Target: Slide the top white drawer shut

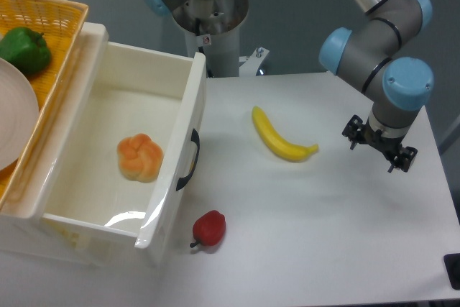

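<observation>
The top white drawer (93, 116) stands pulled far out to the right from the cream-white cabinet (92, 34). Its front panel (177, 156) carries a black arched handle (188, 160). An orange bun-like item (140, 157) lies inside it. My gripper (379, 145) hangs over the right side of the table, far to the right of the drawer front and touching nothing. Its two black fingers show spread wide apart, so its jaws are open. The lower drawer is hidden.
A yellow banana (280, 138) lies on the table between drawer and gripper. A red pepper (209, 228) lies close to the drawer front's near corner. A wicker basket (50, 16) on the cabinet holds a green pepper (24, 49) and a white plate (14, 116).
</observation>
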Robot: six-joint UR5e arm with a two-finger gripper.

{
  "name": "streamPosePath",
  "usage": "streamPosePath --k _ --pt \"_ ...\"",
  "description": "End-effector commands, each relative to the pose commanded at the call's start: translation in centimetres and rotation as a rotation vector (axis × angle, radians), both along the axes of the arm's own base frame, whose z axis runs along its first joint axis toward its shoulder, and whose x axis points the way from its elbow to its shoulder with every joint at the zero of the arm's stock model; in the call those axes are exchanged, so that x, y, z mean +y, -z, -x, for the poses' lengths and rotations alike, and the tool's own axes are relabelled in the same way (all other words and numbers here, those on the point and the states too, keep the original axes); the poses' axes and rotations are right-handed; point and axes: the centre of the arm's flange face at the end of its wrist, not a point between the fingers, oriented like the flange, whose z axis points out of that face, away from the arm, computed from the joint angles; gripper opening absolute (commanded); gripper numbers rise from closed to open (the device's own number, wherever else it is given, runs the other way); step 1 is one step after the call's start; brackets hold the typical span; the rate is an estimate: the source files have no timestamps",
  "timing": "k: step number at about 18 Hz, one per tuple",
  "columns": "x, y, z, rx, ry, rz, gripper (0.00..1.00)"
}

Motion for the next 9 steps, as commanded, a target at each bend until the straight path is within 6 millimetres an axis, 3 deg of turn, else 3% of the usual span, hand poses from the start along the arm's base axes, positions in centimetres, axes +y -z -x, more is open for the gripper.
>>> streamPosePath --k 6,9 --pt "-0.1 0.5 -0.5 -0.020 -0.007 -0.016 1.00" --pt "0.1 1.7 -2.9 -0.068 -0.047 -0.118 1.00"
